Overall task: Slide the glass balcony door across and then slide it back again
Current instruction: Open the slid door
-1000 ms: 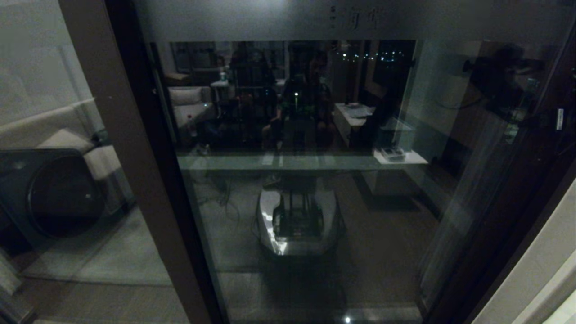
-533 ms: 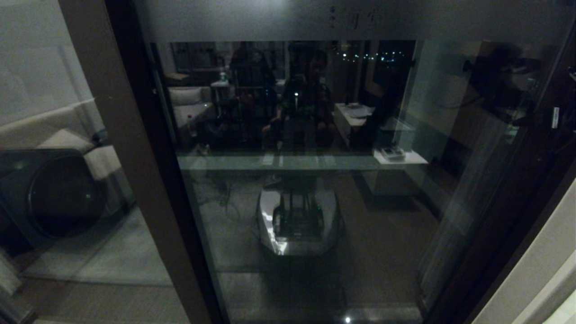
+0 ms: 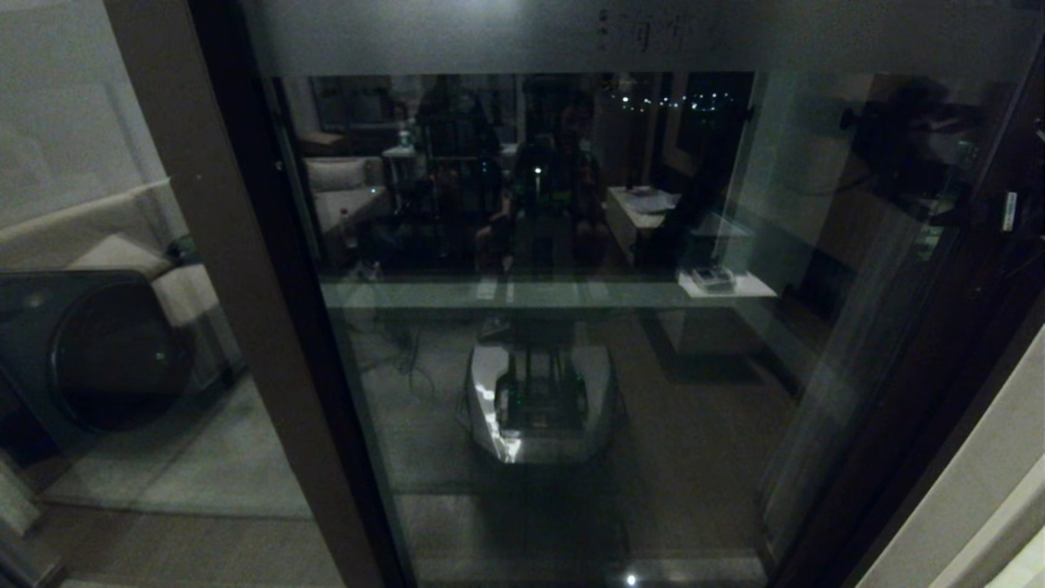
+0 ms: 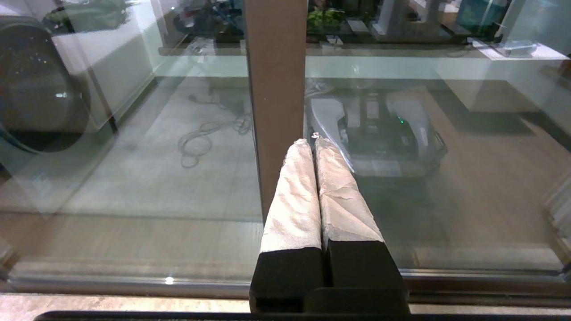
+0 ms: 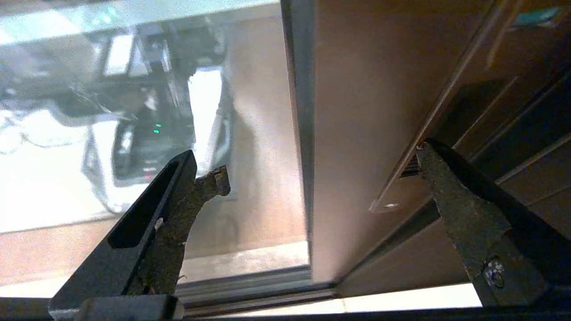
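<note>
The glass balcony door [image 3: 555, 269] fills the head view, with faint characters in its frosted top band [image 3: 649, 33]. Its brown left stile [image 3: 237, 310] runs down the left and its dark right stile [image 3: 922, 384] down the right. Neither gripper shows plainly in the head view. My right gripper [image 5: 319, 167] is open around the door's edge stile [image 5: 357, 102]. One finger [image 5: 450, 196] rests at the recessed slot handle [image 5: 395, 196], the other [image 5: 178, 205] lies over the glass. My left gripper [image 4: 312, 142] is shut on nothing, its white-wrapped fingertips in front of a brown stile [image 4: 276, 80].
A dark round-fronted washing machine [image 3: 90, 351] stands behind the glass at the left. The floor track [image 4: 134, 281] runs along the door's foot. A pale wall edge [image 3: 980, 490] borders the right. The glass reflects my own base [image 3: 539, 400] and a room.
The door's characters and left stile sit in the same place as a second ago. Both grippers' states look the same.
</note>
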You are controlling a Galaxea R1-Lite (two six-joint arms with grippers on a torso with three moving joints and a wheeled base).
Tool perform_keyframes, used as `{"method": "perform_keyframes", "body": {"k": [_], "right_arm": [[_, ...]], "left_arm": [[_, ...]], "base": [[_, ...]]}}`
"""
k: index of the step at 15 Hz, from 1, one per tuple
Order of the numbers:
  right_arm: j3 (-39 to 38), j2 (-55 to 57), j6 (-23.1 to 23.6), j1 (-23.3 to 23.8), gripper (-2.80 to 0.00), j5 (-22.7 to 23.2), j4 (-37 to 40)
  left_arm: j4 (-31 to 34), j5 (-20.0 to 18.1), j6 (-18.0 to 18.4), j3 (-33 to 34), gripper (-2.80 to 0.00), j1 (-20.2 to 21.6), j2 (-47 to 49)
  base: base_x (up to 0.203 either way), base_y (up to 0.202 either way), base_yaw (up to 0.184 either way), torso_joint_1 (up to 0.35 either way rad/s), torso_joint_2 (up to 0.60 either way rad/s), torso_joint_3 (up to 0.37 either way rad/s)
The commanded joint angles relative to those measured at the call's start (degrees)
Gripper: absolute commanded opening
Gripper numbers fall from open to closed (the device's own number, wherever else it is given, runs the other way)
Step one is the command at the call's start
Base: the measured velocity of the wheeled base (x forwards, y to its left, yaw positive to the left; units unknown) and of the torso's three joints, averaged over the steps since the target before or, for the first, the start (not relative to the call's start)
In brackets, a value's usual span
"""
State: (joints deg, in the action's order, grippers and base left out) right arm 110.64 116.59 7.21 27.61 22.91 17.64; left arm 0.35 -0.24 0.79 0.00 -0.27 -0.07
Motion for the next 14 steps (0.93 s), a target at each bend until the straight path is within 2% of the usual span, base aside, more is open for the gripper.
{"method": "perform_keyframes", "body": {"k": [1,14], "right_arm": [[0.01,-0.06,-0.70,-0.28,0.00,1.54,0.20],[-2.36,-1.37,-0.97,-1.42,0.00,1.87,0.11]], "left_arm": [[0.00,-0.02,0.00,0.00,-2.80,0.00,-0.01],[0.00,-0.01,0.00,0.00,-2.80,0.00,-0.01]], "base": [[0.000,0.000,0.000,0.000,0.00,0.000],[0.000,0.000,0.000,0.000,0.00,0.000]]}}
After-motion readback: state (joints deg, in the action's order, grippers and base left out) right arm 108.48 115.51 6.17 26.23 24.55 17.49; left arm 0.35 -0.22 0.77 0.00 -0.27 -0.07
